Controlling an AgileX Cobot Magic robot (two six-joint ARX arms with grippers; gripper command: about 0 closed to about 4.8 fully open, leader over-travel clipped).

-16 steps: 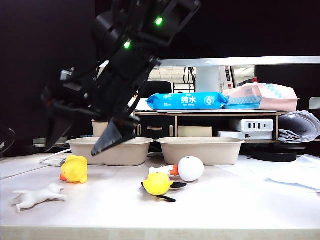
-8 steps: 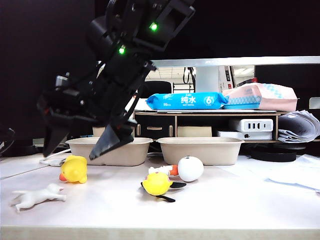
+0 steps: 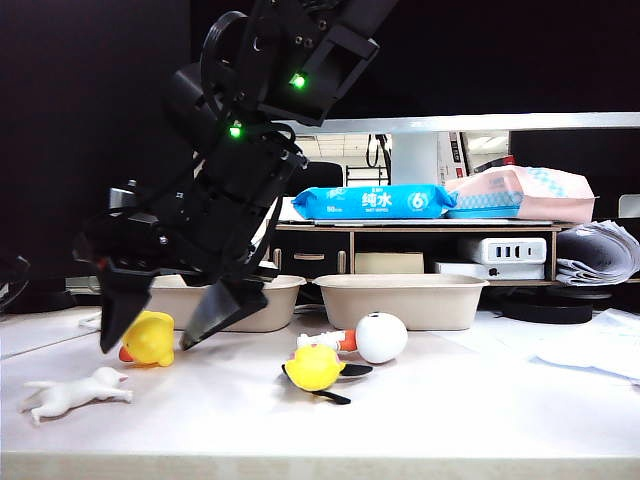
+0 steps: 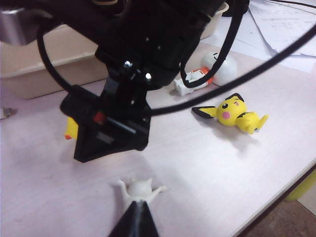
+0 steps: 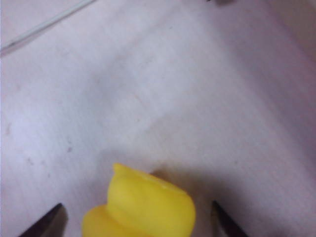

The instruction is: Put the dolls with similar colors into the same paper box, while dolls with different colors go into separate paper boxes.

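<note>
While the right gripper [image 3: 155, 330] straddles the yellow duck [image 3: 150, 338] with jaws apart, just before the left paper box [image 3: 225, 300], that light, rounded toy seems best pinched across its body; left gripper [image 4: 134, 223] unclear.

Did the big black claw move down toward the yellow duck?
Yes. The right gripper has dropped: its jaws were up by the left box's rim and now straddle the duck, open, near the table.

Blue wipes packet [image 3: 375, 201] on the shelf: white Chinese characters "纯水" and a circled "6". Smaller print on it is too small to read. No other legible text.
</note>
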